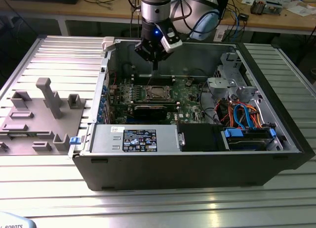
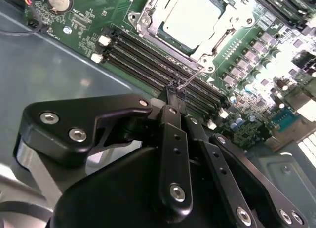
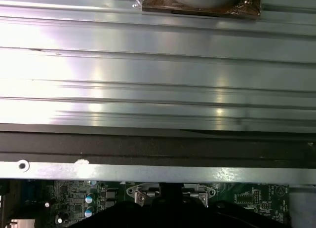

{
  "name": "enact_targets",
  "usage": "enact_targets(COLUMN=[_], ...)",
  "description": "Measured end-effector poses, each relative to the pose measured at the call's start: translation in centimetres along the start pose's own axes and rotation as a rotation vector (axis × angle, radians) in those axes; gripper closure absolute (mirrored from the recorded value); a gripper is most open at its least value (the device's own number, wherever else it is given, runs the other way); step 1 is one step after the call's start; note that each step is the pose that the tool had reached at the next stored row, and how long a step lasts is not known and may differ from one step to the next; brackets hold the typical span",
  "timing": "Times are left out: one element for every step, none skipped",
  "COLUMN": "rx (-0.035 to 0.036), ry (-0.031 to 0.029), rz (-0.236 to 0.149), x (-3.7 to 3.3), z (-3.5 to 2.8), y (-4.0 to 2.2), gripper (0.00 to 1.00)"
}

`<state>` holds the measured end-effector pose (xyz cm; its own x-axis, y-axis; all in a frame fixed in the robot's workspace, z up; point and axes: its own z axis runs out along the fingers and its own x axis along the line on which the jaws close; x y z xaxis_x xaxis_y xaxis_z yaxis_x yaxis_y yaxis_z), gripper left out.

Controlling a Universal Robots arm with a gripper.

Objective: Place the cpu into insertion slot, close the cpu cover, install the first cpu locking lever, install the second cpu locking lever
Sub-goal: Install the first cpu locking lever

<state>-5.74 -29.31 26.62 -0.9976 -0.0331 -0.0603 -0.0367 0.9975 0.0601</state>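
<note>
Gripper fingers are pinched together in the second wrist view, tips closed on the end of a thin silvery locking lever that runs from the fingertips up to the corner of the insertion slot. In the exterior view the gripper hangs just above the far edge of the green board, behind the socket.

Cpu is seated in the slot, silvery top face showing. Cpu cover lies flat over it, the chip visible through its window. Rows of black memory slots sit between the socket and the fingertips.

Exterior view: socket sits mid-board inside the open computer case. Silvery-grey power supply box runs along the near wall; blue and orange cables bunch at the exterior view's right. Case rests on a ribbed metal table. Grey fixture tray with upright blocks is on the exterior view's left, just beside the case. Behind, a wooden bench carries cables and clutter.

First wrist view: the ribbed table and the case wall's edge.
</note>
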Motion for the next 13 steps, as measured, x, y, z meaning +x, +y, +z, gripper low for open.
enact_targets(rx=[0.0001, 0.0, 0.0, 0.0, -0.0002, -0.0002, -0.0002, -0.0001, -0.0001, 0.0, -0.0001, -0.0001, -0.0001], ry=[0.0, 0.0, -0.0001, -0.0001, -0.0002, -0.0003, -0.0003, -0.0001, -0.0001, -0.0001, 0.0, 0.0, 0.0], rz=[0.0, 0.0, 0.0, 0.0, 0.0, 0.0, 0.0, 0.0, 0.0, 0.0, 0.0, 0.0, 0.0], x=[-0.01, -0.02, -0.02, -0.03, -0.03, 0.0, 0.04, 0.13, 0.26, 0.4, 0.53, 0.68, 0.76], z=[-0.16, -0.27, -0.38, -0.45, -0.49, -0.49, -0.49, -0.47, -0.4, -0.29, -0.15, 0.04, 0.19], y=[0.01, 0.02, 0.02, 0.03, 0.03, 0.04, 0.02, -0.03, -0.09, -0.2, -0.34, -0.55, -0.74], gripper=[0.89, 0.89, 0.89, 0.89, 0.89, 0.89, 0.89, 0.89, 0.89, 0.89, 0.89, 0.89, 0.89])
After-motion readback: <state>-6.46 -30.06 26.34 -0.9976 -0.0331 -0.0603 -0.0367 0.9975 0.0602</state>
